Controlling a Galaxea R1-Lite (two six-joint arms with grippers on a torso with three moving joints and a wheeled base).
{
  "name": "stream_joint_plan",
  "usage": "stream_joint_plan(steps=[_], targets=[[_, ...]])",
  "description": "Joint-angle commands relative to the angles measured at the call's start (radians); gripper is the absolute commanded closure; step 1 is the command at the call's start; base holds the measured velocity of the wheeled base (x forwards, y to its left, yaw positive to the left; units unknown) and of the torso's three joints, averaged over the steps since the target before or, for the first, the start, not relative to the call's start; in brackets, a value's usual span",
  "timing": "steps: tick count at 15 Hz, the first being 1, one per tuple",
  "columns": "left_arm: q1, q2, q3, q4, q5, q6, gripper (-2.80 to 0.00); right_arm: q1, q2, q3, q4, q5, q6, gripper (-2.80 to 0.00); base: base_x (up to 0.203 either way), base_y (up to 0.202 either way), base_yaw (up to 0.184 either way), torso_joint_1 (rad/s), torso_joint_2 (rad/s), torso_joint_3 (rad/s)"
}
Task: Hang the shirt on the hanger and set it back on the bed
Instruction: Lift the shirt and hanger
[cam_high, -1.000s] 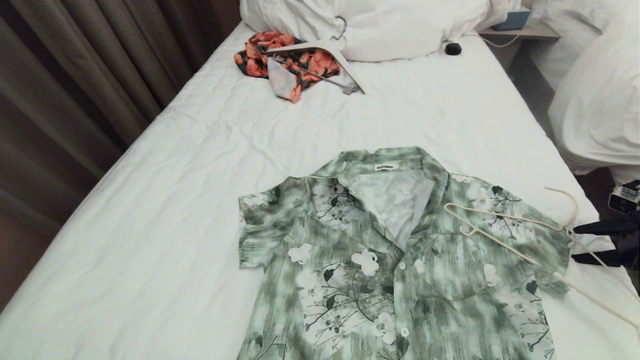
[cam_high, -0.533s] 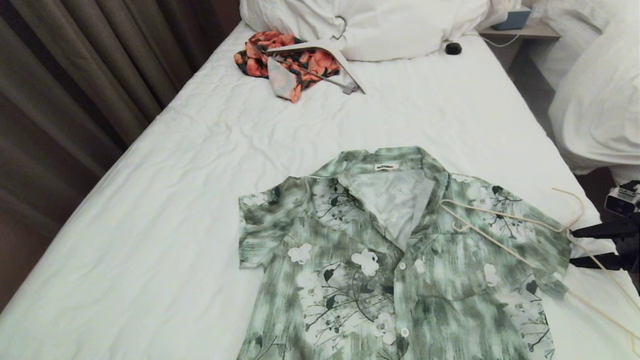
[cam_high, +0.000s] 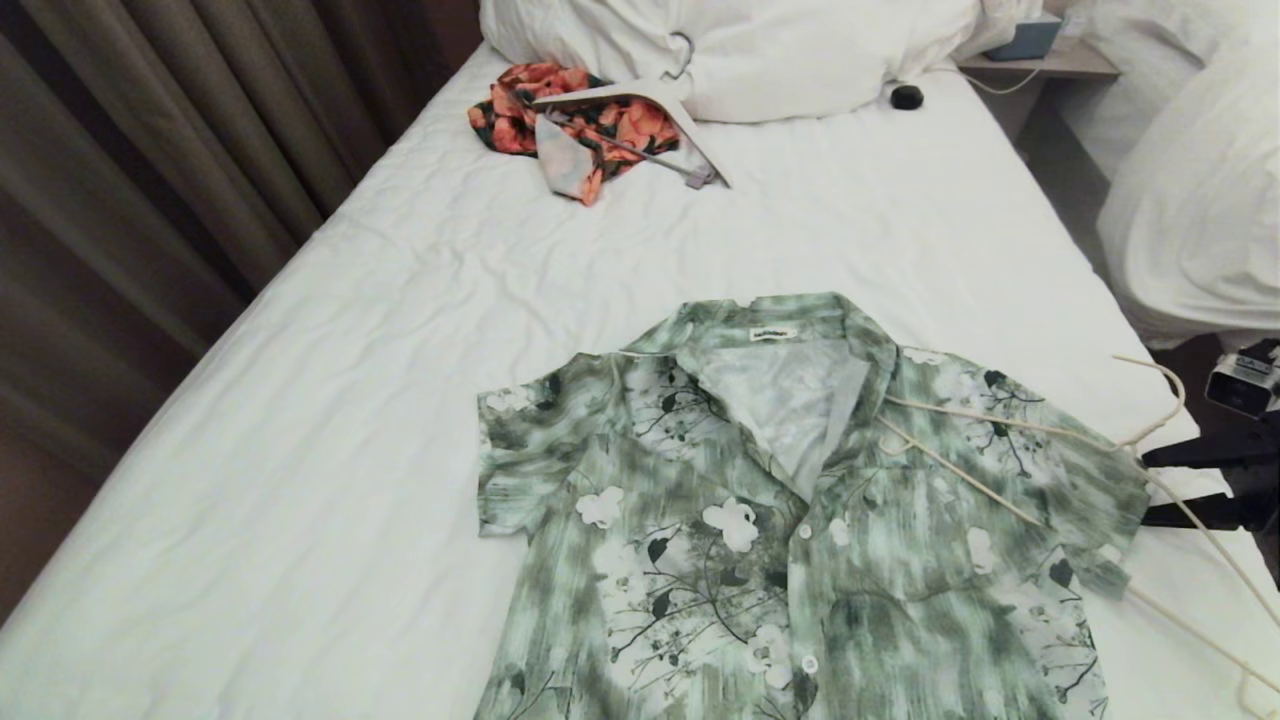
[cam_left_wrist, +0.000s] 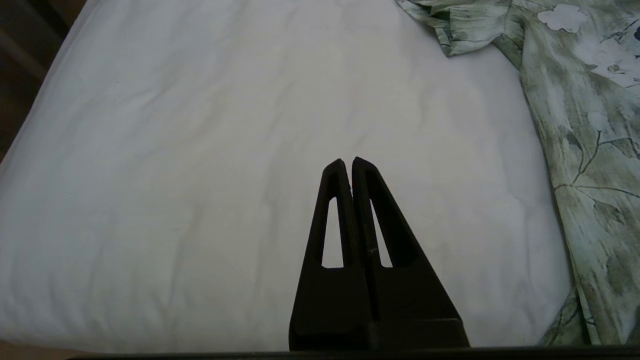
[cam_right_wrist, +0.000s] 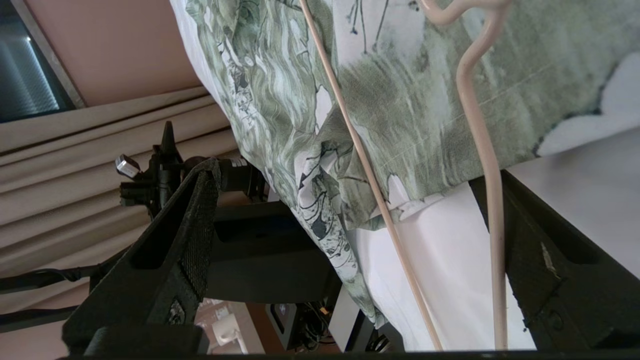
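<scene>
An orange-red floral garment (cam_high: 580, 125) lies under a flat white hanger (cam_high: 650, 115) beside brown curtains (cam_high: 150, 150).

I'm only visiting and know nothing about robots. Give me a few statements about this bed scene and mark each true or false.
1. The shirt lies spread flat on the bed, collar open. True.
2. The hanger is already inside the shirt's shoulders. False: it lies on top of one shoulder and sticks out past the sleeve.
3. The right gripper is open, with the hanger's wires running between its fingers. True.
4. The left gripper holds a sleeve. False: it is shut on nothing, above bare sheet beside the shirt.
5. An orange floral garment with a white hanger lies near the pillows. True.
</scene>
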Motion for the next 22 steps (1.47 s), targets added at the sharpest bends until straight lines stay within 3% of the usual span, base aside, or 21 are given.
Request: stream_joint_plan(steps=[1,2,3,10,14,16,22], targets=[[0.0,0.001,0.0,0.001,-0.001,0.001,0.0,0.003,-0.003,0.001,0.007,0.007,-0.005,-2.8,0.0,0.0,0.0,0.0,0.0,0.0],[0.0,0.001,0.0,0.0,-0.001,0.001,0.0,0.003,-0.005,0.001,0.007,0.007,-0.003,-2.8,0.0,0.0,0.0,0.0,0.0,0.0],[0.0,0.001,0.0,0.0,-0.001,0.001,0.0,0.003,-0.01,-0.001,0.007,0.007,-0.003,0.0,0.0,0.0,0.0,0.0,0.0,0.0],[0.0,0.001,0.0,0.0,-0.001,0.001,0.0,-0.015,-0.046,-0.01,0.007,-0.007,0.011,0.0,0.0,0.0,0.0,0.0,0.0,0.0],[0.0,0.001,0.0,0.0,-0.001,0.001,0.0,-0.081,-0.029,-0.031,0.007,-0.077,0.03,0.0,0.0,0.0,0.0,0.0,0.0,0.0],[0.0,0.001,0.0,0.0,-0.001,0.001,0.0,-0.103,-0.027,-0.032,0.007,-0.149,0.028,0.0,0.0,0.0,0.0,0.0,0.0,0.0],[0.0,0.001,0.0,0.001,-0.001,0.001,0.0,-0.125,-0.07,-0.028,0.007,-0.153,-0.02,0.0,0.0,0.0,0.0,0.0,0.0,0.0]])
